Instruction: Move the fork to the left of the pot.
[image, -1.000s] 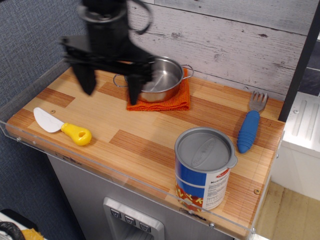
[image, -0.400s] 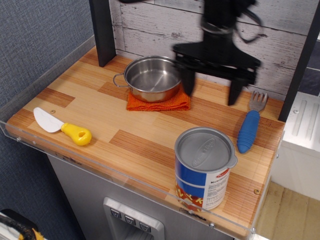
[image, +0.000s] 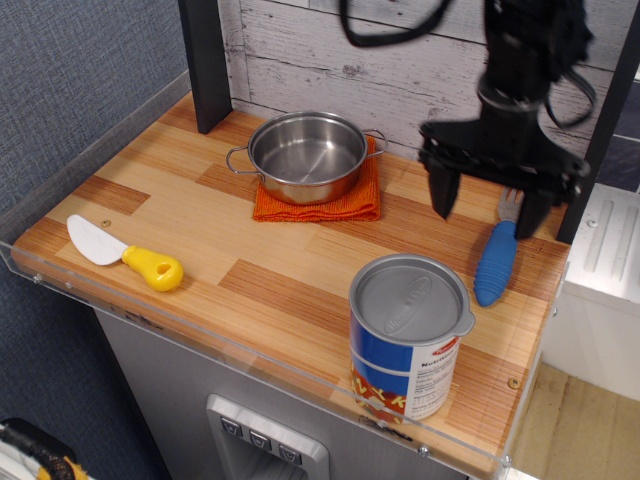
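Note:
The fork (image: 496, 258) lies on the wooden table at the far right, its blue ribbed handle toward the front and its grey tines partly hidden behind the gripper. The shiny steel pot (image: 305, 156) sits on an orange cloth (image: 320, 202) at the back middle. My black gripper (image: 487, 212) hangs over the fork's tine end, open and empty, with one finger (image: 441, 195) left of the fork and the other at its right.
A blue-and-white tin can (image: 409, 337) stands at the front right, just in front of the fork. A white-bladed knife with a yellow handle (image: 125, 256) lies at the front left. A dark post (image: 205, 60) stands at the back left. The table (image: 280, 270) has a clear raised rim.
The gripper has swept from over the pot at the left, across the back of the table, to the right above the fork. The pot, fork, can and knife have not moved.

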